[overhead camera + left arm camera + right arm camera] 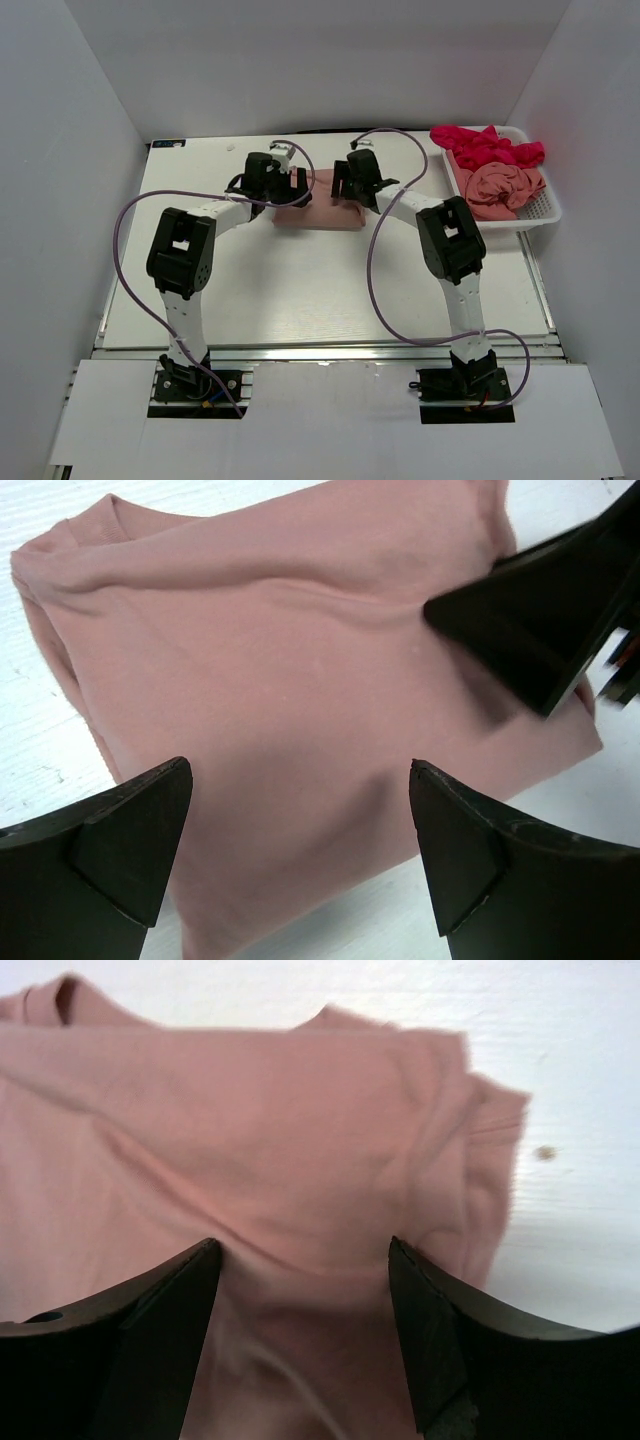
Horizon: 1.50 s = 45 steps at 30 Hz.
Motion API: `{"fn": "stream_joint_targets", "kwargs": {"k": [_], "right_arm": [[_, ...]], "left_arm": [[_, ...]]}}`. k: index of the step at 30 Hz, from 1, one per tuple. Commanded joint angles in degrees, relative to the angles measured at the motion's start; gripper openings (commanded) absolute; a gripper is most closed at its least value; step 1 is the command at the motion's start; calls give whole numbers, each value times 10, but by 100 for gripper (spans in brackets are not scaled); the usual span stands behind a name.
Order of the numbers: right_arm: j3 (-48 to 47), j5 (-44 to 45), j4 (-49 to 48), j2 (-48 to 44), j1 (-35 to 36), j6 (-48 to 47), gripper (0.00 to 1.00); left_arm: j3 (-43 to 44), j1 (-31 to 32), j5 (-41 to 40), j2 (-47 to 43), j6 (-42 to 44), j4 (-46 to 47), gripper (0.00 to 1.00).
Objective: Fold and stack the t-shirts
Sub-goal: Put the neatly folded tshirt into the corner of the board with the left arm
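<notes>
A folded salmon-pink t-shirt (322, 214) lies on the white table (300, 290) just above the centre of the overhead frame, with both arms bent over it. The left gripper (300, 770) hovers with fingers wide apart, and the right gripper (303, 1245) is parted too, gripping nothing. It seems best to lift both straight up, snagging no cloth, before reaching for the crumpled shirts (490, 150) in the basket (548, 212) at upper right.

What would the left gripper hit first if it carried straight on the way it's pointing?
The folded salmon-pink t-shirt: it lies right ahead between the left gripper's open fingers. It looks near, though the exact gap is unclear.
</notes>
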State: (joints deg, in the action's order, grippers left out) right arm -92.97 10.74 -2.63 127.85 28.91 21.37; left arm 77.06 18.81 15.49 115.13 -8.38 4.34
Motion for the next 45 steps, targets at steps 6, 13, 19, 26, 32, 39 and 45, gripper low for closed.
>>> {"fn": "stream_joint_targets", "kwargs": {"k": [6, 13, 19, 26, 32, 39, 45], "right_arm": [[16, 76, -55, -84, -26, -64, 75], [128, 87, -78, -167, -26, -77, 79], [214, 82, -72, -240, -26, -31, 79], [247, 77, -81, -297, -25, -26, 81], [226, 67, -74, -270, -17, -16, 81], [221, 70, -74, -276, -9, -16, 81], [221, 68, -75, -290, -3, -19, 81]], "left_arm": [[5, -4, -106, -13, 57, -15, 98], [-50, -23, -122, -51, 49, 23, 98], [-63, -24, -89, -54, 36, 36, 98], [-66, -23, -55, -39, 16, 44, 93], [-64, -24, -34, -53, 21, 37, 36], [-48, -23, -38, -37, 42, 12, 3], [-46, -33, -61, -13, 43, 24, 0]]}}
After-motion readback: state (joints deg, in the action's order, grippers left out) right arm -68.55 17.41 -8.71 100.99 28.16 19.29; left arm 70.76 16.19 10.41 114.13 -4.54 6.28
